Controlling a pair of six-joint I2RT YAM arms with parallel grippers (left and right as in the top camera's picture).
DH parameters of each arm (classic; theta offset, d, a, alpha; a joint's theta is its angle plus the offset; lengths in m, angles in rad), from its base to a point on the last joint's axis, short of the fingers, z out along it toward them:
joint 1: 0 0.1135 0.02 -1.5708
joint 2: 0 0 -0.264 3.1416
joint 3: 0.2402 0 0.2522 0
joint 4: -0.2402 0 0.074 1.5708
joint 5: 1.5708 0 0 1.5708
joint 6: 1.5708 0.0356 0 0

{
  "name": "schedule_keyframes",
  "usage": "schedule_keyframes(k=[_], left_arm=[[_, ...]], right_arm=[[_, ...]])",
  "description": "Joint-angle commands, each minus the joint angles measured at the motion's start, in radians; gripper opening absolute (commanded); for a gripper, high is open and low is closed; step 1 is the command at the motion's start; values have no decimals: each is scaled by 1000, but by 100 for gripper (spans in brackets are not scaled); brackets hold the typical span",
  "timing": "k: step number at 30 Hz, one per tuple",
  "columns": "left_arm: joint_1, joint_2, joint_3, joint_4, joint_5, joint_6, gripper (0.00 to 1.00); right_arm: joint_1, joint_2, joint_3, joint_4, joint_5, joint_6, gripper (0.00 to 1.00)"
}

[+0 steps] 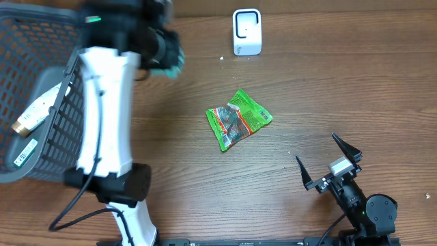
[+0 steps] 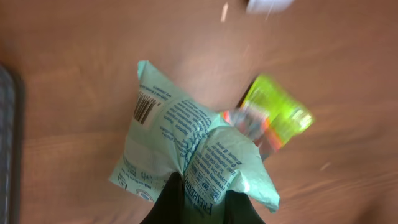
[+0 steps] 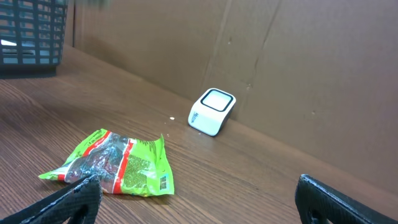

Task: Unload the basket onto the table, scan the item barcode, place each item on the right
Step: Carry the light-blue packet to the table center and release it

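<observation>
Brown wooden table (image 1: 341, 82); cardboard backdrop (image 3: 298, 74) behind white scanner (image 1: 246, 31). Green snack packet (image 1: 238, 118) near scanner. Left fingers (image 2: 165, 204) pinching mint pouch (image 2: 168, 137); right fingers (image 3: 68, 200) spread.

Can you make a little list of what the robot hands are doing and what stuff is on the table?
left gripper: shut, pinching a mint-green packet
barcode: printed on the packet, facing the left wrist camera
right gripper: open, holding nothing, on the near right side
green snack bag: lying in the middle of the table
scanner: small white box on the far side
basket: dark mesh, far left, with items inside
</observation>
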Motion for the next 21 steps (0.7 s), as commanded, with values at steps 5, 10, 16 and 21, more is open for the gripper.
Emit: schedule_keyframes(k=[5,10,16,21], left_arm=[[-128,14,-458,195,-169,9,4],[-130,14,-687,371,-121,13,4],[-137,14,-838,531,28,24,9],[-140,14,-856,541,29,-14,51]], right_arm=[[6,-8,-11,5,6,12,100],[6,-8,-11,6,6,12,100],[6,-8,-11,5,6,12,100],[6,-8,-11,5,6,12,100]])
